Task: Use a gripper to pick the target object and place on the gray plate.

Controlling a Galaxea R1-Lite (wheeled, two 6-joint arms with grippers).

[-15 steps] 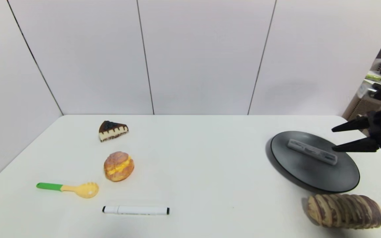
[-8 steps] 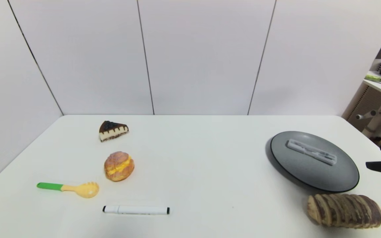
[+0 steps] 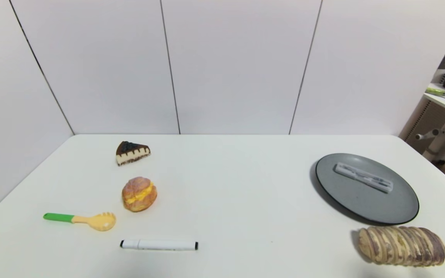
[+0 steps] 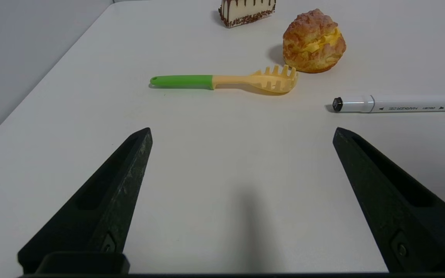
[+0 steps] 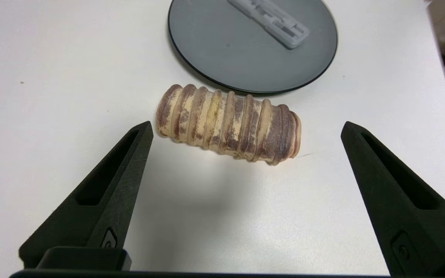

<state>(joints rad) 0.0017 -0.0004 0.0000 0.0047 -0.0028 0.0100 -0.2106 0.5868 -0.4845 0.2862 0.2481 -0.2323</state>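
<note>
The translucent whitish-grey case (image 3: 364,177) lies flat on the gray plate (image 3: 365,200) at the right of the table. Both also show in the right wrist view, the case (image 5: 269,21) lying on the plate (image 5: 226,50). My right gripper (image 5: 245,131) is open and empty, low over the table's near right part, short of the striped bread roll (image 5: 228,123); only a dark tip shows at the head view's lower right corner. My left gripper (image 4: 242,133) is open and empty over bare table at the near left, out of the head view.
A striped bread roll (image 3: 402,246) lies just in front of the plate. On the left are a cake slice (image 3: 131,153), a cream puff (image 3: 139,194), a green-handled pasta spoon (image 3: 81,220) and a white marker (image 3: 158,245). A shelf stands beyond the table's right edge.
My right gripper has drawn back from over the plate's right side, toward me, almost out of the head view. The case stays on the plate.
</note>
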